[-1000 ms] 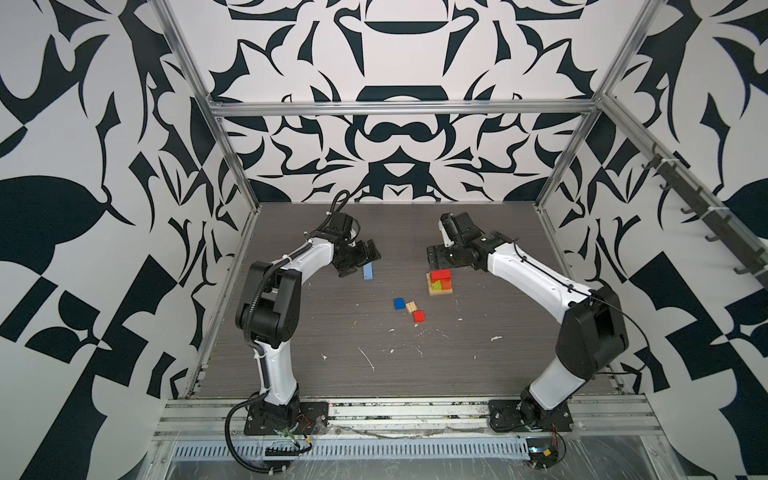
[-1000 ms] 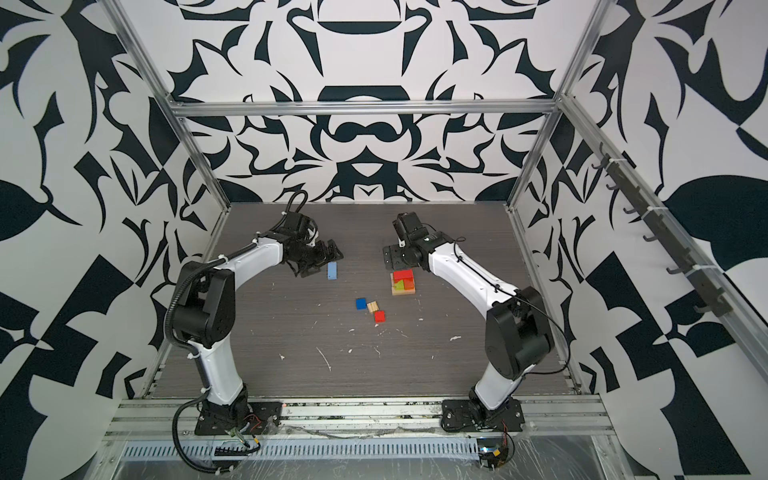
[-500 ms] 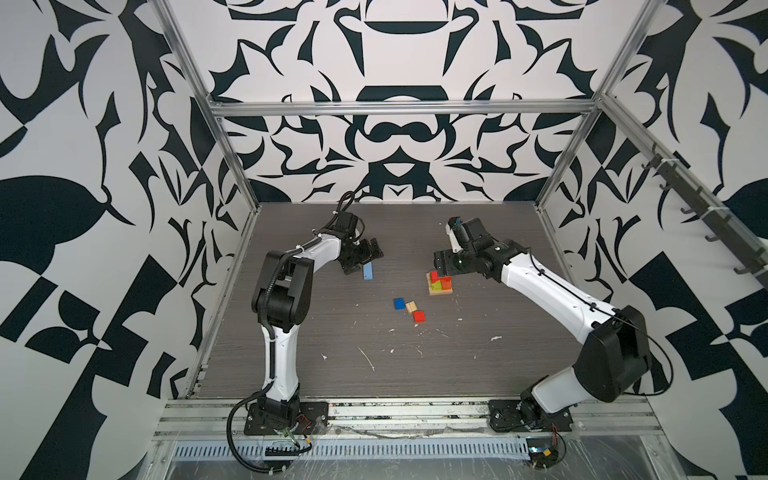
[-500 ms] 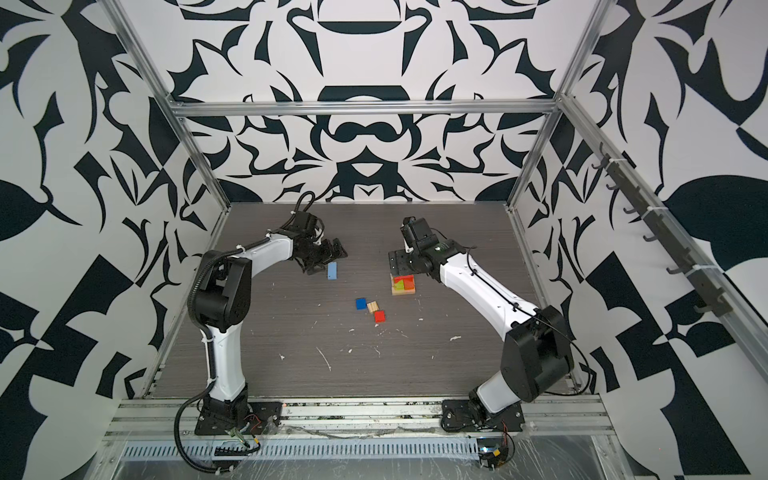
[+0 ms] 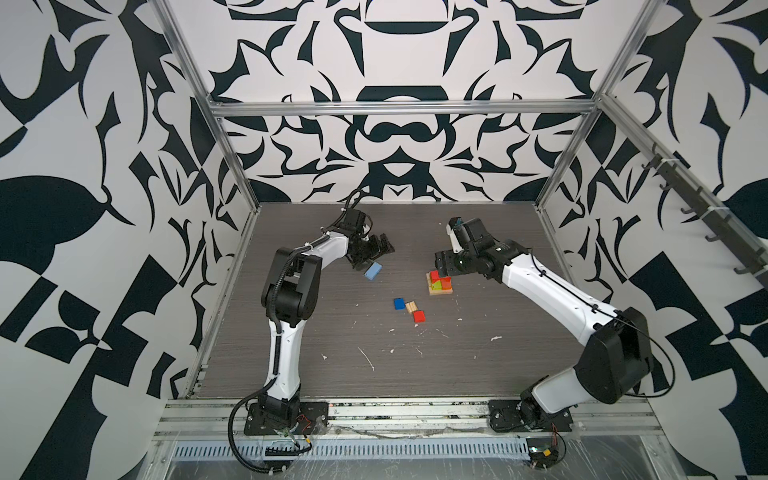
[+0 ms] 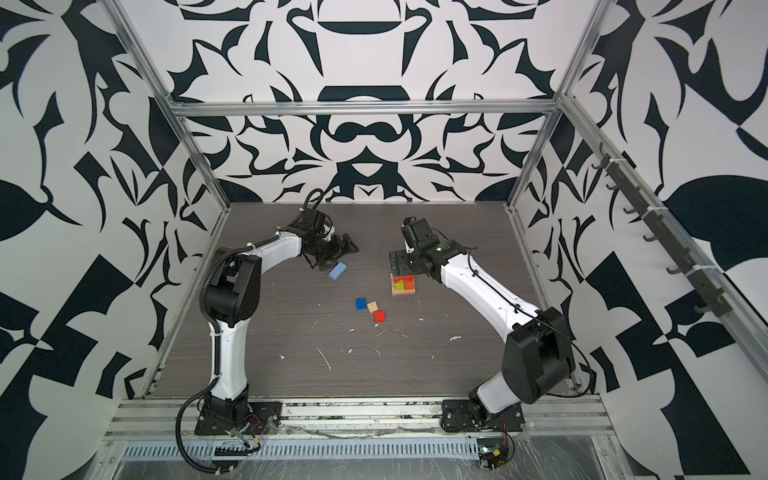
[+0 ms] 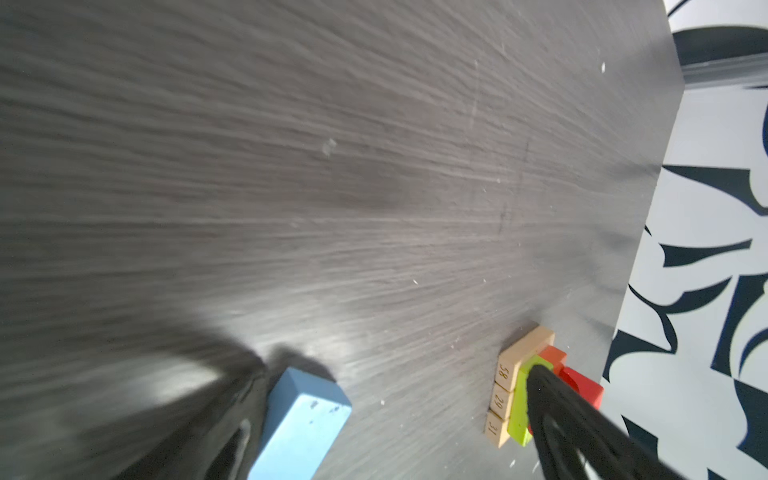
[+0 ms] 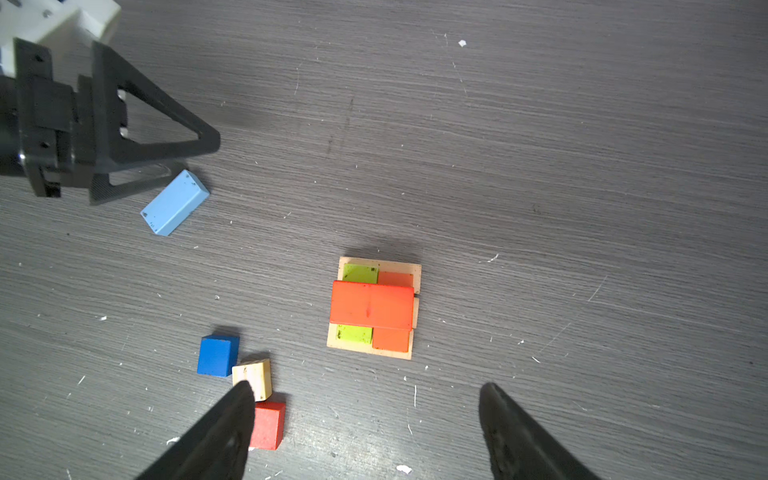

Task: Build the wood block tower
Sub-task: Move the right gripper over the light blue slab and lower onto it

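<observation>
Right arm clear, left at next block
In both top views: wood block tower (image 5: 439,284), right of centre, left standing; right gripper (image 5: 442,261) drawn back, released, empty. Left wrist: light-blue block (image 7: 301,424) lower centre. Right wrist: left gripper (image 8: 199,160) upper left, spread, block unheld.

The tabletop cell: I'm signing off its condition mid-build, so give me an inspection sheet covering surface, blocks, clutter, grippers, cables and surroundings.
Surface: dark wood-grain table, scuffed.
Job's things: tower three layers high, tan base, red-orange plank on top; light blue block, blue cube, tan cube and red cube lie loose.
Clutter: white flecks only.
Grippers: left gripper open beside the light blue block; right gripper open, empty, by the tower.
Cables: black cable along the left arm; thin cable at the right elbow.
Surroundings: patterned walls, aluminium frame, hook rail.
</observation>
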Tool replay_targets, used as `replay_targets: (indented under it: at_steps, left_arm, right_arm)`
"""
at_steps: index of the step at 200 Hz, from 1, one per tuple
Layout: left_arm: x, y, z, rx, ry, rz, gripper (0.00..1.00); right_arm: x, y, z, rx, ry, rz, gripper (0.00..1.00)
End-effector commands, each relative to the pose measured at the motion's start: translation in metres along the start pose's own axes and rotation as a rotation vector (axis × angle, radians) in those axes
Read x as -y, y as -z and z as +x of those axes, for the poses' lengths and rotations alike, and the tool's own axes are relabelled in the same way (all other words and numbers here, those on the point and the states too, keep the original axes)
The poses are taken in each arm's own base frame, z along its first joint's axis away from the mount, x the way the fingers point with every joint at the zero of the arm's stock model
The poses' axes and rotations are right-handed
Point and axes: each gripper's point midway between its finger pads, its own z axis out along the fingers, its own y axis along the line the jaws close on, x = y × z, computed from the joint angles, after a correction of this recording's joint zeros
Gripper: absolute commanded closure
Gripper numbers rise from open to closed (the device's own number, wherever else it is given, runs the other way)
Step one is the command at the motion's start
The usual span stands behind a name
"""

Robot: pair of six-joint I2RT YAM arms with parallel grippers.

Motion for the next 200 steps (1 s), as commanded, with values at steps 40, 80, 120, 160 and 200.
replay_targets:
  at_steps: [40, 80, 120, 160, 200]
  left_arm:
    - [0.024, -0.007, 0.026, -0.056, -0.012, 0.058, 0.01]
    - [0.033, 0.036, 0.004, 0.028, -0.033, 0.083, 0.01]
    - [0.025, 0.081, -0.007, 0.1, -0.048, 0.069, 0.01]
    - [-0.002, 0.118, -0.005, 0.141, -0.025, 0.044, 0.01]
    - [-0.032, 0.151, 0.005, 0.204, -0.011, 0.001, 0.01]
  right_arm:
    - [-0.008, 0.0, -0.006, -0.006, -0.004, -0.038, 0.13]
    - [-0.03, -0.011, -0.009, -0.02, -0.045, -0.085, 0.13]
    - [-0.064, -0.028, -0.009, -0.047, -0.097, -0.102, 0.13]
    - [-0.104, -0.05, -0.007, -0.084, -0.126, -0.129, 0.09]
    - [-0.137, -0.071, -0.005, -0.096, -0.129, -0.115, 0.08]
